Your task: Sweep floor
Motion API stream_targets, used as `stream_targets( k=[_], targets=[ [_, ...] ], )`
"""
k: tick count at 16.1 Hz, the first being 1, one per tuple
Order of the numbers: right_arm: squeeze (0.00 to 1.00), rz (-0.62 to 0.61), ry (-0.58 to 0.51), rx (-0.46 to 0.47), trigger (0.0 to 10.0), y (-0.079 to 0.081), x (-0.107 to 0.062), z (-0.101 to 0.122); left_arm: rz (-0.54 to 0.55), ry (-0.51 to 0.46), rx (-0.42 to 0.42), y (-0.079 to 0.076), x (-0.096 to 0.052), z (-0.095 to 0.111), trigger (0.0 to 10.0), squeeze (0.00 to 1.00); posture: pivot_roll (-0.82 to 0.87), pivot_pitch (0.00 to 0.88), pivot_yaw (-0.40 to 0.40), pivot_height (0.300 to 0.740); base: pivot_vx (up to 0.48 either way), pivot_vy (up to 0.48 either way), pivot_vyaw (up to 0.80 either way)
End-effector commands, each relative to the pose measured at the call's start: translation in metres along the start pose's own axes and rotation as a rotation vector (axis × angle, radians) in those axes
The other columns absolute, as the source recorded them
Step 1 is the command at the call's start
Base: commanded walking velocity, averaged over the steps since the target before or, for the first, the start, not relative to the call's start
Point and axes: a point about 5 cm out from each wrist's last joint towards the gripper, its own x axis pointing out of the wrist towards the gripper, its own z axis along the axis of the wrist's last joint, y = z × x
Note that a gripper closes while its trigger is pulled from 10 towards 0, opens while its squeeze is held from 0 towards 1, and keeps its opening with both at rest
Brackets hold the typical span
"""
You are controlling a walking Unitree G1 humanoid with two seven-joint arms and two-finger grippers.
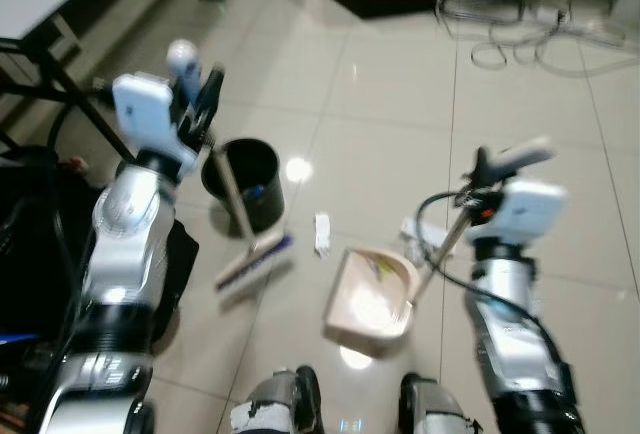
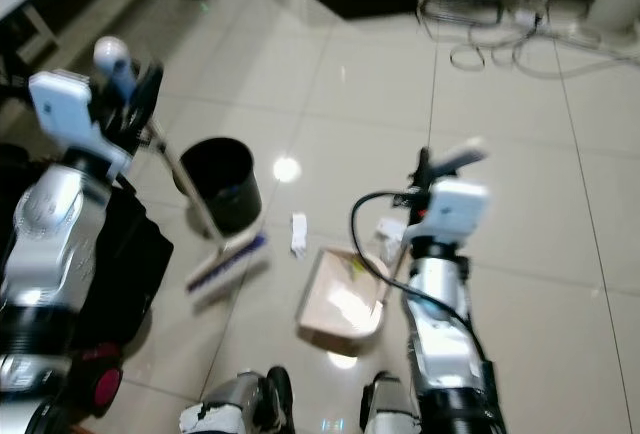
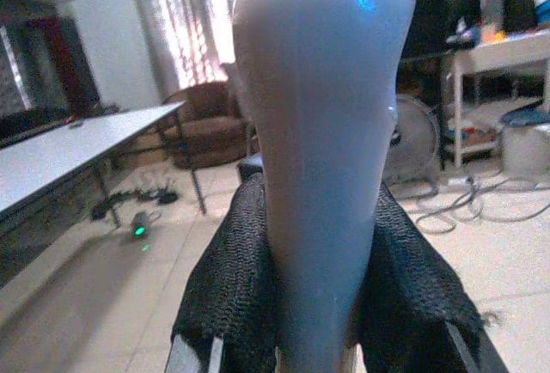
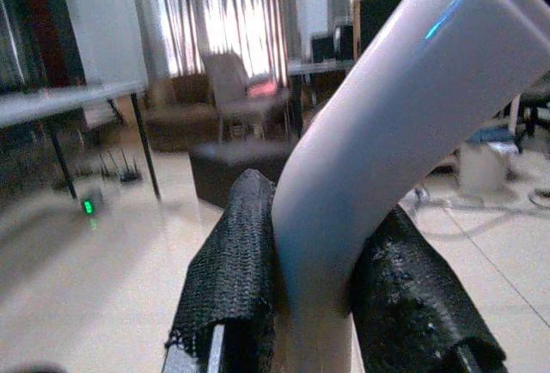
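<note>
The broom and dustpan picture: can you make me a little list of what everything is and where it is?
left gripper: shut on the broom handle, raised above the bin
broom: brush head just above the floor tiles, beside the black bin
right gripper: shut on the dustpan handle
dustpan: pale pan slightly off the floor, between the two arms
black bin: standing upright behind the brush
white scrap: lying on the floor between brush and dustpan
cables: piled on the floor farther away

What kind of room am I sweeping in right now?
Probably an office or workshop-like room, not a kitchen: glossy tiled floor, a long grey table, loose cables, and a floor fan by cluttered shelves.
</note>
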Motion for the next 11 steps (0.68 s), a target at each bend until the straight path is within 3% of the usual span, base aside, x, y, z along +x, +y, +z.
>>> stream_targets(
  k=[1, 4, 5, 6, 11],
  targets=[
    [0.0, 0.008, -0.052, 0.051, 10.0, -0.002, 0.005, 0.026, 0.044, 0.078, 0.031, 0.009, -0.01, -0.005, 10.0, 0.0, -0.04, 0.072, 0.106, 0.74, 0.0, 0.0, 0.0],
    [0.0, 0.068, -0.021, 0.07, 10.0, -0.003, 0.02, 0.063, 0.086, 0.172, 0.038, 0.007, -0.033, -0.018, 10.0, 0.0, -0.05, 0.066, 0.092, 0.74, 0.0, 0.0, 0.0],
    [0.0, 0.072, 0.004, 0.09, 10.0, -0.004, 0.028, 0.077, 0.088, 0.19, 0.031, 0.003, -0.039, -0.019, 10.0, 0.0, -0.06, 0.059, 0.085, 0.74, 0.0, 0.0, 0.0],
    [0.0, 0.072, -0.02, 0.116, 10.0, -0.007, 0.046, 0.105, 0.103, 0.187, 0.023, -0.008, -0.046, -0.02, 10.0, 0.0, -0.06, 0.055, 0.077, 0.74, 0.0, 0.0, 0.0],
    [0.0, 0.188, -0.057, 0.21, 10.0, 0.001, 0.074, 0.152, 0.06, 0.173, 0.021, -0.031, -0.046, -0.013, 10.0, 0.0, -0.05, 0.041, 0.055, 0.74, 0.0, 0.0, 0.0]
  ],
)
